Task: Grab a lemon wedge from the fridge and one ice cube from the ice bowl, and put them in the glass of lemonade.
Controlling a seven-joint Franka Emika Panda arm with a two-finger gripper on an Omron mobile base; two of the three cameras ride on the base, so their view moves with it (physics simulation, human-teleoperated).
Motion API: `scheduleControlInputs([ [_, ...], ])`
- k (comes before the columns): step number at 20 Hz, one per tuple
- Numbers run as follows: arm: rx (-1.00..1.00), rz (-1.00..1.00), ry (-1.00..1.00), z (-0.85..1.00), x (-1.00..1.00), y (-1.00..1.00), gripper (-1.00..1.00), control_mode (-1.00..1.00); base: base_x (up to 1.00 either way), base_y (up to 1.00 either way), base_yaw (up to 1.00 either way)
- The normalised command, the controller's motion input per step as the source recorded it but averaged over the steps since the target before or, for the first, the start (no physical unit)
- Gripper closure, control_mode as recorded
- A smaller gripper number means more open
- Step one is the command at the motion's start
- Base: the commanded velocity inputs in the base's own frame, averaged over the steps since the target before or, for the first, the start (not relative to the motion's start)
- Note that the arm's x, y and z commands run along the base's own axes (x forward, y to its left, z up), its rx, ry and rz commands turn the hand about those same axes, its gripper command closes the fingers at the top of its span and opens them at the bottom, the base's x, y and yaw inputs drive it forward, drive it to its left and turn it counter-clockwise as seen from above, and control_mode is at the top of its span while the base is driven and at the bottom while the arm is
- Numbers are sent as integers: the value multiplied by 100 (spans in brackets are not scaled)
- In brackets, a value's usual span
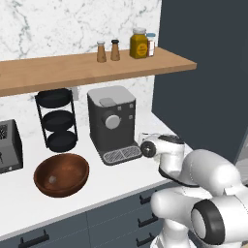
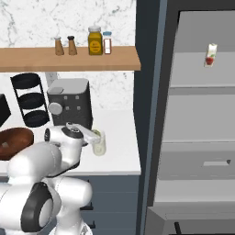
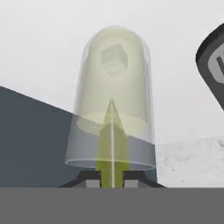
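In the hand view the jaws (image 3: 112, 181) are closed on the lemon wedge (image 3: 112, 144), a thin yellow-green slice that stands between the two dark tips and points to 12 o'clock. The wedge is over the open mouth of the glass of lemonade (image 3: 114, 100), and its point seems to be just inside the rim, though this angle makes it hard to be sure. Deeper in the glass, at 12 o'clock from the wedge, the ice cube (image 3: 114, 59) sits in the pale liquid.

In the right base view the glass (image 2: 98, 142) stands on the white desk (image 2: 120, 147), just at 3 o'clock of the robot's hand and in front of the coffee machine (image 2: 69, 106). The ice bowl (image 1: 61, 174) rests on the desk at 9 o'clock from the machine, with one small pale piece in it. The black three-tier rack (image 1: 57, 119) is behind the bowl. The fridge (image 2: 202, 124) is open at the right, and a small juice carton (image 2: 211, 54) stands on its upper shelf.
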Motion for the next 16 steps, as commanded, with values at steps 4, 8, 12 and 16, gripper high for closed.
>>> scheduleControlInputs([
  [4,0,0,-9,84,-37,0,-100,-100,0,0,0],
  [8,0,0,-9,99,-15,0,-100,-100,0,0,0],
  [12,-1,0,-7,75,-27,8,-100,-100,0,0,0],
  [16,-6,0,-6,30,-66,42,-100,-100,0,0,0],
])
